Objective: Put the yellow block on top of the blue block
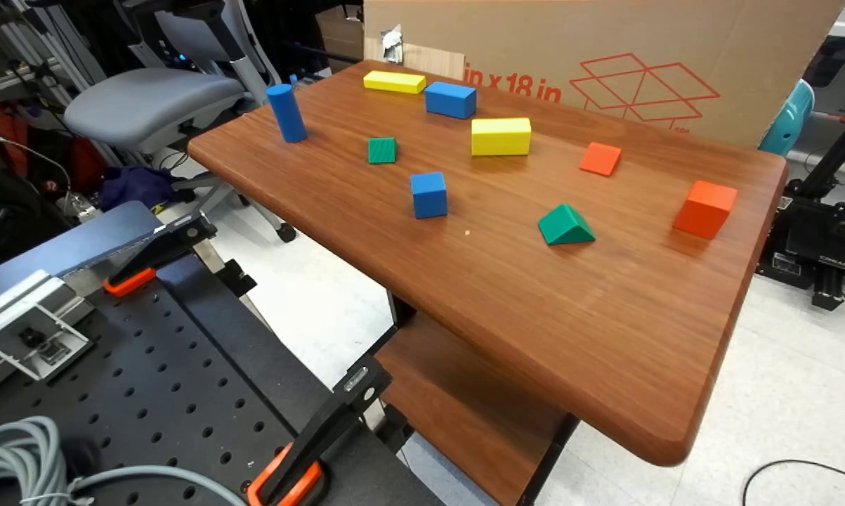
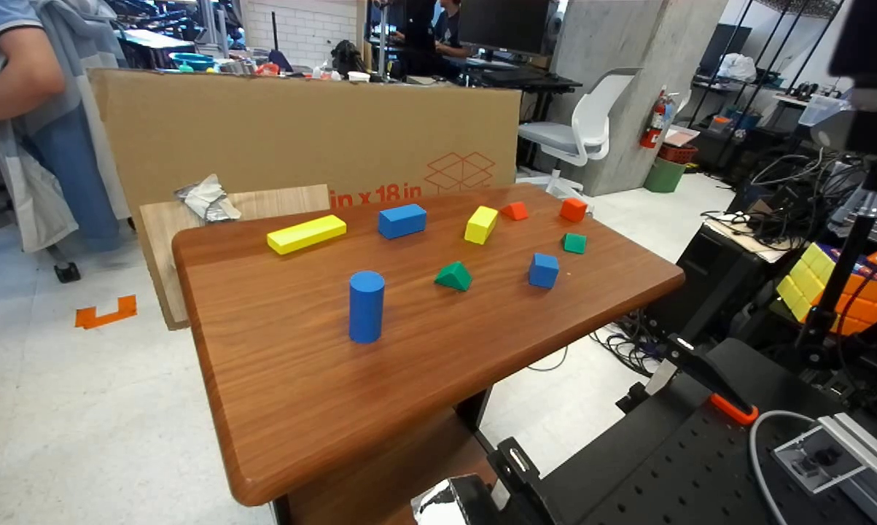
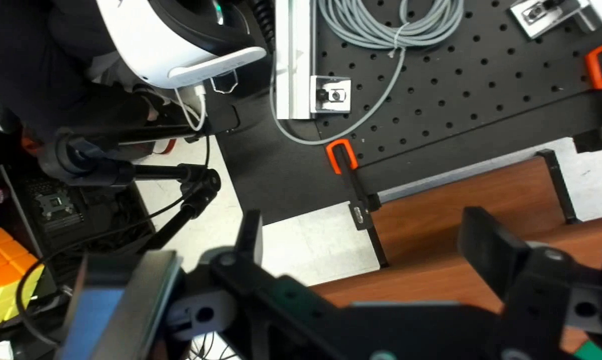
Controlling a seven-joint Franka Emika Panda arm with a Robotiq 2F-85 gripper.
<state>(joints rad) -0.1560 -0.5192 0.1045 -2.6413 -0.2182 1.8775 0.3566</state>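
- The gripper is spread wide in the wrist view, holding nothing; pale floor and brown wood show between its fingers.
- Past them are a black bench, an orange-handled clamp on its edge and a coil of grey cable.
- In both exterior views the yellow block lies flat on the wooden table, near the edge beside the cardboard.
- In an exterior view the blue block lies just beside it, a gap between the 2; it rests on the tabletop too.
- A thicker yellow block lies on the blue block's other side.
- A blue cylinder stands upright, well apart from them.
- A blue cube and a green wedge are nearer the bench.
- An orange block, an orange wedge and another green wedge lie toward the end away from the cylinder.
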